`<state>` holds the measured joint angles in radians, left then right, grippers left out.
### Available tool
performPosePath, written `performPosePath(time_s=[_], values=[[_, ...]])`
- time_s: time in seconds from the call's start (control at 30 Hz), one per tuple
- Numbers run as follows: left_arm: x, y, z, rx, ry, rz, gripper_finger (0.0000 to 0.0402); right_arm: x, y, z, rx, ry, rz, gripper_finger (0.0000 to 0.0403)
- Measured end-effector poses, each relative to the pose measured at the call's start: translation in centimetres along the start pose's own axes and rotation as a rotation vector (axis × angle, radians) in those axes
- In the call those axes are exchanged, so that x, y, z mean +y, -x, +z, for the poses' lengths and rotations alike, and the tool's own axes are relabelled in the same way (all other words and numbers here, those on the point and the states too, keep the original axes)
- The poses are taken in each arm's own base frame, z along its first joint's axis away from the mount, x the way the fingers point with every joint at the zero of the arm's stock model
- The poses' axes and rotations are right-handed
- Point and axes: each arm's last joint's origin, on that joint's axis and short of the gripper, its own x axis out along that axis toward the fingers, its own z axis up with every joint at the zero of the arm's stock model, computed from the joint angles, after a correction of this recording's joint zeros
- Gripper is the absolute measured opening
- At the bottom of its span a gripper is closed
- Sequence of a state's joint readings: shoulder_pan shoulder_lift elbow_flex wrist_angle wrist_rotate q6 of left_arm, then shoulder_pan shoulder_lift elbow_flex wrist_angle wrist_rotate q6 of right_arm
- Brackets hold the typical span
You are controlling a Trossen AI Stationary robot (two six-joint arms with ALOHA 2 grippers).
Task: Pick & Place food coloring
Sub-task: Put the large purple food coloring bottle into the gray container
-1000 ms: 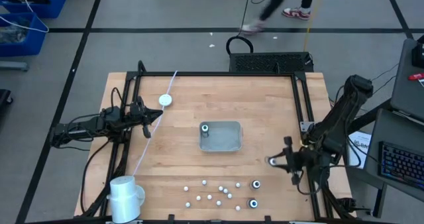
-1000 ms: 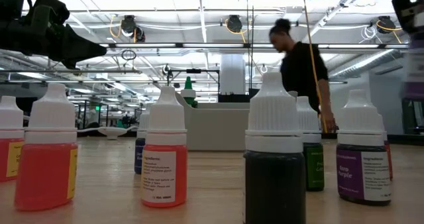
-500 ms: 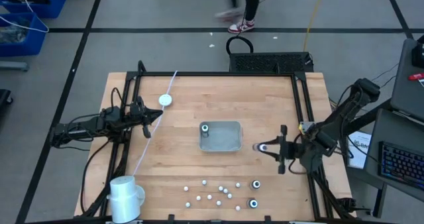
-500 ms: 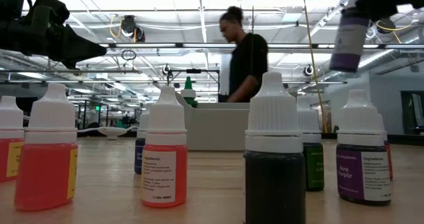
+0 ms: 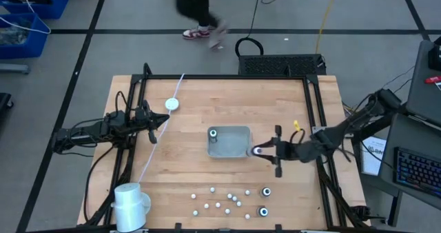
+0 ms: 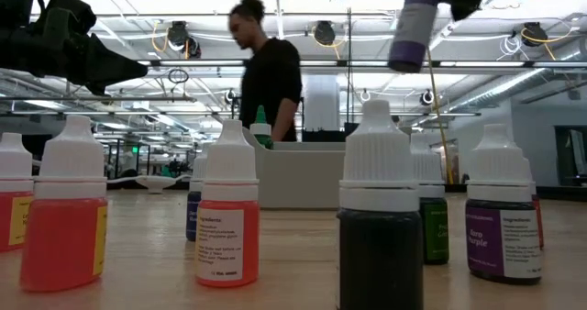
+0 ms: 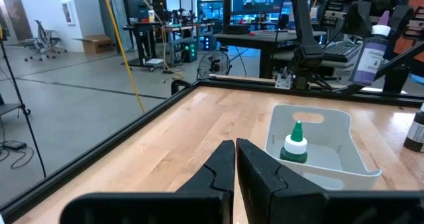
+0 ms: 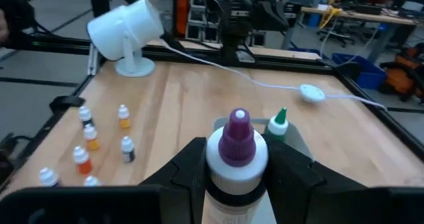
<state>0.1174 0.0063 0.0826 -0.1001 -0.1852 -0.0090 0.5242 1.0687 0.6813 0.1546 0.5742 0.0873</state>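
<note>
My right gripper is shut on a purple food coloring bottle, which hangs in the air at the right rim of the grey tray. The low view shows the same bottle high up. A green-tipped bottle stands upright on its base in the tray's far left corner. Several tiny bottles and two dark ones stand near the table's near edge. At the table's left side my left gripper is shut and empty. My right gripper pinches the purple bottle between its two fingers at the sides of the body, just under the white collar. The fingers come about level from the table's right side. The bottle is lifted clear, roughly upright, cap up.
A white round lamp-like object stands at the near left corner. A white puck with a cable lies at the far left. A black frame rims the table. A person walks past beyond the far edge.
My right gripper has travelled from the table's right side toward the tray, rising a little and turning, with the purple bottle still in its fingers. The person behind the table has walked toward the left.
</note>
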Motion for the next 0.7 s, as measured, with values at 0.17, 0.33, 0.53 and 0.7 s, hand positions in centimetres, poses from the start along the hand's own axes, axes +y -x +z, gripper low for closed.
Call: performPosePath(time_s=[0.17, 0.33, 0.53, 0.7], values=[[0.0, 0.0, 0.0, -0.001, 0.0, 0.0, 0.0021, 0.1, -3.0, 1.3, 0.033, 0.029, -0.061, 0.011], [0.0, 0.0, 0.0, -0.001, 0.0, 0.0, 0.0021, 0.1, -6.1, 1.9, 0.056, 0.053, -0.111, 0.011], [0.0, 0.0, 0.0, -0.001, -0.001, 0.0, 0.0021, -0.3, -9.8, 1.3, -0.022, 0.023, -0.007, 0.011], [0.0, 0.0, 0.0, -0.002, -0.004, 0.0, 0.0021, -1.7, -12.0, 0.2, -0.032, -0.029, -0.012, 0.011]])
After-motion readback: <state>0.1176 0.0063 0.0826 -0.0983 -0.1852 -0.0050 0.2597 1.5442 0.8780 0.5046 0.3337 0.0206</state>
